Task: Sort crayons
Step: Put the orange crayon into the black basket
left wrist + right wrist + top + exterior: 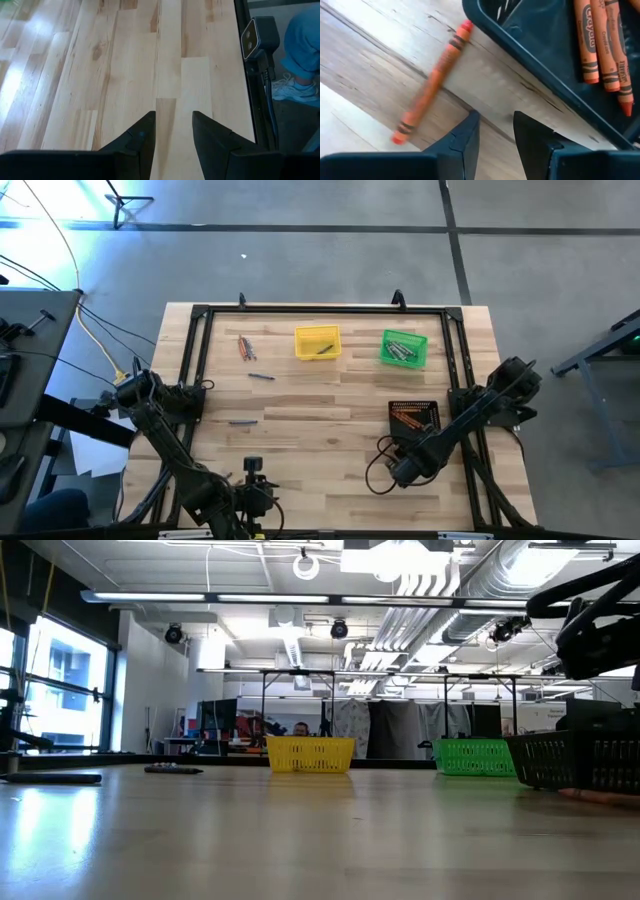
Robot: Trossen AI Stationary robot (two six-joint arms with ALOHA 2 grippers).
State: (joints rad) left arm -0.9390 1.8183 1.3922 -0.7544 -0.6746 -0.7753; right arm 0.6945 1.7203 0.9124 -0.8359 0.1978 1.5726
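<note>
An open industrial lab — exposed ceiling ducts (440, 580), concrete floor (330, 265) (tape-lined), framed wooden workbench (330, 395).

Pale planked wooden table (330, 405), smooth with a soft sheen; paper-wrapped waxy orange crayon (431, 82); smooth dark plastic bin (535, 50); latticed yellow plastic basket (309, 754).

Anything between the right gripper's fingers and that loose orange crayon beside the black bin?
Nothing: in the right wrist view only bare table wood separates the right gripper from the orange crayon, lying outside the black bin.
</note>
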